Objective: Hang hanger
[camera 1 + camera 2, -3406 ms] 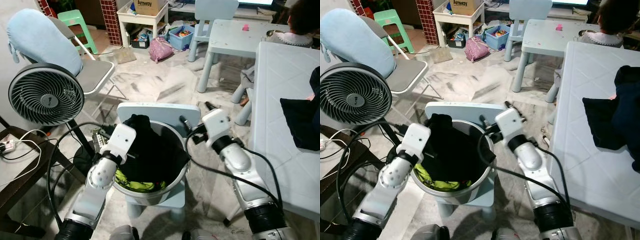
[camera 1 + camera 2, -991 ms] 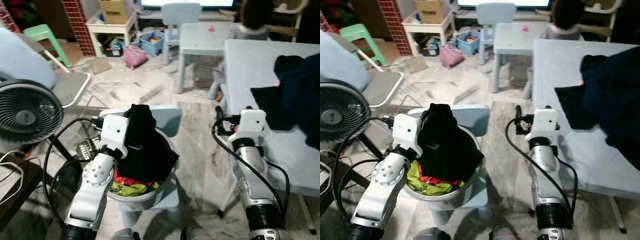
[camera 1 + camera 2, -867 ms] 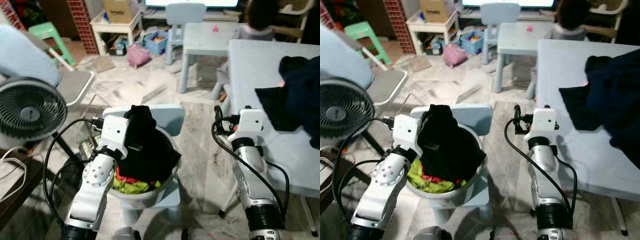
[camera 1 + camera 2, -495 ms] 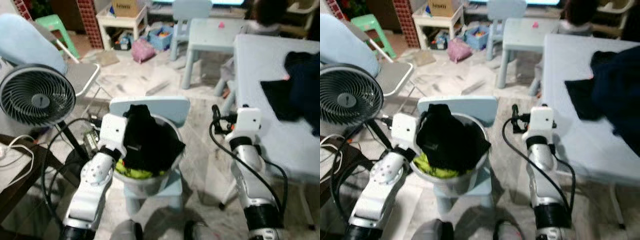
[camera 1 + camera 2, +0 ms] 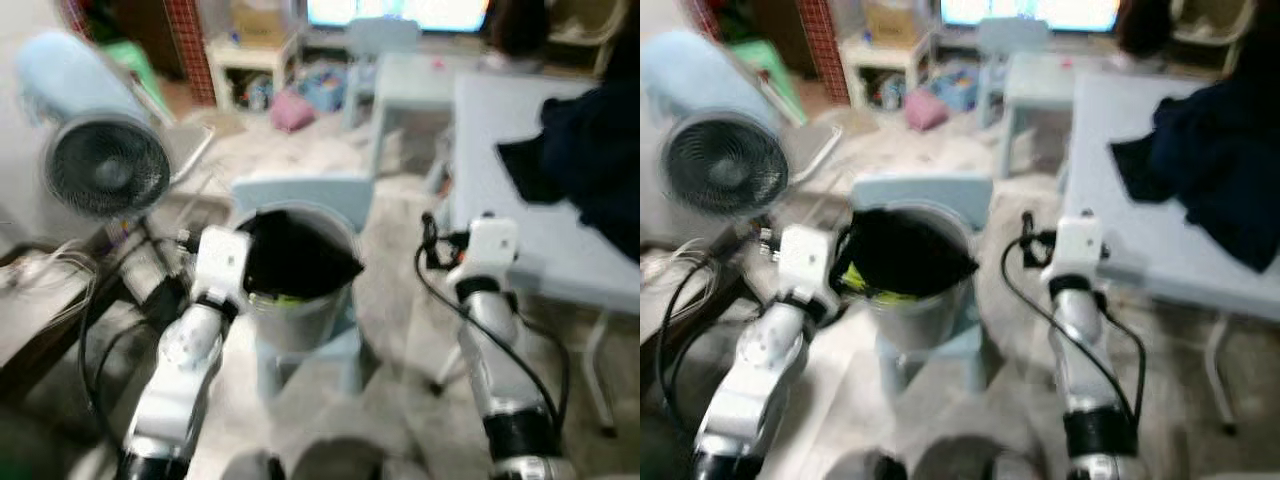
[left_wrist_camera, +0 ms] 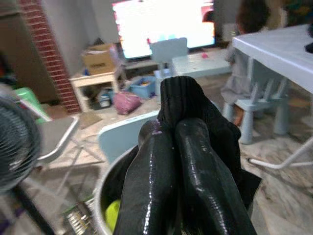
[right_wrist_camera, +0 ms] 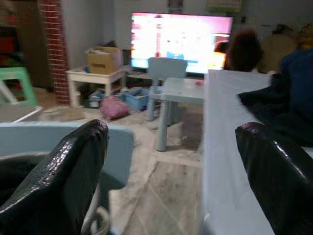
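A black garment [image 5: 297, 257] bulges out of a metal basin [image 5: 300, 312] that stands on a small pale blue chair [image 5: 300, 190]. My left gripper [image 6: 168, 128] is shut on the top fold of that garment [image 6: 195, 98], just above the basin's rim. To the right of the basin, my right gripper [image 7: 171, 131] hangs open with nothing between its fingers [image 7: 68, 166], level with the edge of the white table [image 5: 500, 110]. The head views are blurred. I can make out no hanger.
Dark clothes [image 5: 590, 165] lie heaped on the white table. A round fan [image 5: 110, 170] and a folding chair stand at the left, with cables on a dark wooden table. A small blue table [image 7: 181, 88], a child's chair [image 7: 164, 66], a person [image 7: 242, 49] and a lit screen are farther ahead.
The whole picture has shifted and blurred, so the camera moved. My left gripper still holds the black garment over the basin. My right gripper stays open beside the table.
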You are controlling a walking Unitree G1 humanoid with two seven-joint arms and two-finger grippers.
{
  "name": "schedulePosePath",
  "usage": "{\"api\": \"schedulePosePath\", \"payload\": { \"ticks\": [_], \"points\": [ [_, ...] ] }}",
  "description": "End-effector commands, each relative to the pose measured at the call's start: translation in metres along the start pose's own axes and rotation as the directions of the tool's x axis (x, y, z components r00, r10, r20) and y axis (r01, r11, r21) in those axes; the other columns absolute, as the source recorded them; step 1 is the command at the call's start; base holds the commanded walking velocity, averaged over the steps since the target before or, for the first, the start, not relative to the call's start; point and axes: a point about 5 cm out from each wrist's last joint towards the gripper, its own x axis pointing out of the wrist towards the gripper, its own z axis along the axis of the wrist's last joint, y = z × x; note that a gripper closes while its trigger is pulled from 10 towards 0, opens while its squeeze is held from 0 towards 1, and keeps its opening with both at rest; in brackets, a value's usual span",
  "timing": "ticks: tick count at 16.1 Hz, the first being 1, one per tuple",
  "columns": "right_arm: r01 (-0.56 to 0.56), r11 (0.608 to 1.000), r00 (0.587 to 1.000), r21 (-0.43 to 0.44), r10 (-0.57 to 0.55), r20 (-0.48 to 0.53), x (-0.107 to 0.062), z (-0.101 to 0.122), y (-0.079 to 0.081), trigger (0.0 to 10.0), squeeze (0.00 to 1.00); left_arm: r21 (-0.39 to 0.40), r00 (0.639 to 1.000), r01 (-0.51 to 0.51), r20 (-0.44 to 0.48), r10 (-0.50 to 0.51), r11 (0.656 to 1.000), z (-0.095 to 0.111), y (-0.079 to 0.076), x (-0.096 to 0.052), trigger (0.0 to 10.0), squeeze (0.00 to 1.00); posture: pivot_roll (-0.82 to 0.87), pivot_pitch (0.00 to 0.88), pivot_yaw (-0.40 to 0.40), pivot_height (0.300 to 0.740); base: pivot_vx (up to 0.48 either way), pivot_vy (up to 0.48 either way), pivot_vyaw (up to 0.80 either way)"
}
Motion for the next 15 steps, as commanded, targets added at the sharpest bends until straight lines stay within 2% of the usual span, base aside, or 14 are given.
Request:
{"api": "schedulePosePath", "payload": {
  "ticks": [1,6,9,12,13,15],
  "points": [
    [0.001,1.000,1.000,-0.002,-0.001,-0.014,0.001,-0.002,0.000,10.0,0.00,-0.003,1.000,0.012,-0.001,-0.012,1.000,0.001,-0.001,0.000,10.0,0.00,0.00,0.027,0.057,0.740,0.000,0.000,0.00],
    [-0.025,1.000,1.000,0.008,0.025,-0.015,0.004,-0.001,0.010,10.0,0.00,-0.055,0.999,0.022,0.033,-0.020,0.998,0.010,-0.001,0.013,10.0,0.00,-0.01,0.038,0.058,0.740,0.000,0.000,-0.77],
    [-0.032,0.999,0.999,0.000,0.032,0.006,0.012,0.005,0.011,10.0,0.00,-0.091,0.994,0.090,0.071,-0.083,0.992,0.021,-0.011,0.019,10.0,0.00,-0.01,0.038,0.057,0.740,0.000,0.000,-0.80],
    [-0.011,1.000,0.999,-0.004,0.011,0.034,0.015,0.010,0.006,10.0,0.00,-0.118,0.972,0.185,0.169,-0.164,0.976,0.052,-0.028,0.026,10.0,0.00,-0.01,0.040,0.047,0.740,0.000,0.000,-0.80],
    [-0.011,1.000,0.999,-0.005,0.011,0.035,0.015,0.010,0.006,10.0,0.00,-0.123,0.964,0.217,0.186,-0.192,0.969,0.056,-0.032,0.026,10.0,0.00,-0.01,0.043,0.048,0.740,0.000,0.000,-0.80],
    [0.012,1.000,0.999,-0.021,-0.011,0.043,0.015,0.011,0.004,10.0,0.00,-0.165,0.897,0.408,0.255,-0.361,0.898,0.082,-0.057,0.022,10.0,0.00,-0.01,0.041,0.047,0.740,0.000,0.000,-0.80]
  ]
}}
